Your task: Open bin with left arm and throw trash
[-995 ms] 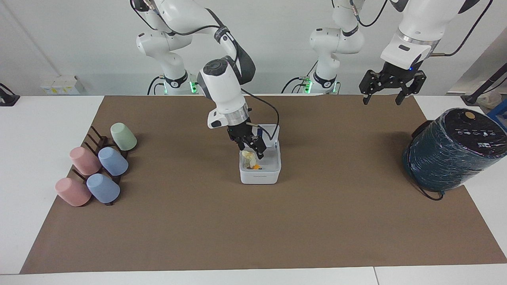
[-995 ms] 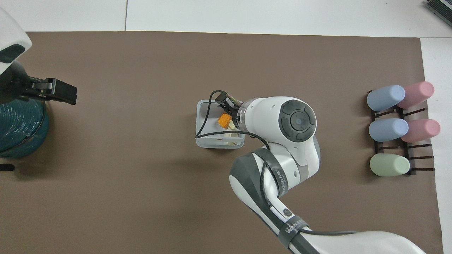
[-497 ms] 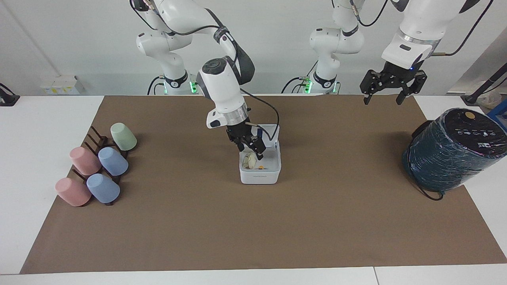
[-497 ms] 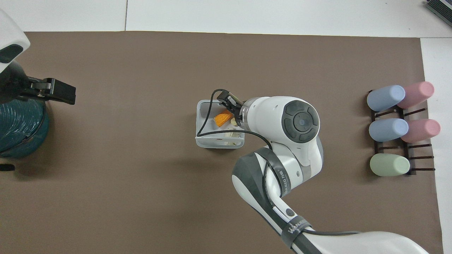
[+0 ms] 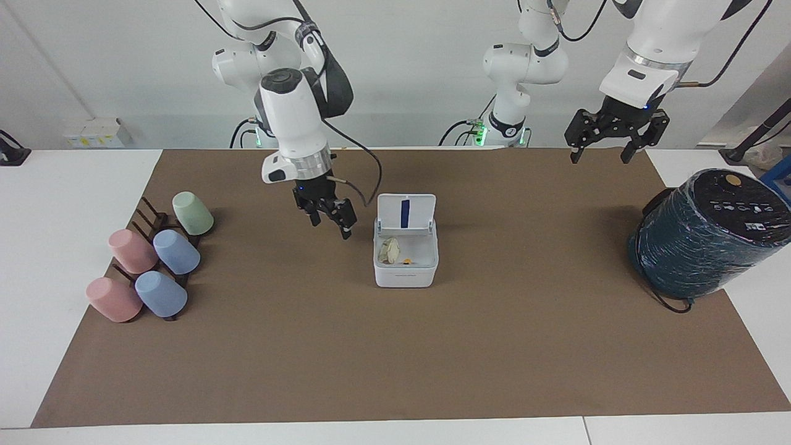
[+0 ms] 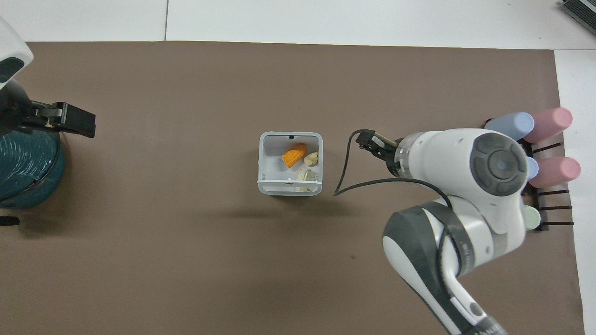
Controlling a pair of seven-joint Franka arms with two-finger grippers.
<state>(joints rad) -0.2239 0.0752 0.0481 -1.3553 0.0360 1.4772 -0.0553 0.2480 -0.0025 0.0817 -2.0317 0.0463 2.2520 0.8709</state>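
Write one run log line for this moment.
bin: lid up | trash: in bin | right hand: open, beside bin | left hand: open, waiting

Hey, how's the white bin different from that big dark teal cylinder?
The white bin is small and square; the teal cylinder is far larger and round. The bin stands upright mid-mat with its lid raised, showing scraps inside; the cylinder stands upright at the left arm's end of the table, its top closed. The bin is plain white plastic; the cylinder looks wrapped in glossy film. Neither is touched by a gripper.
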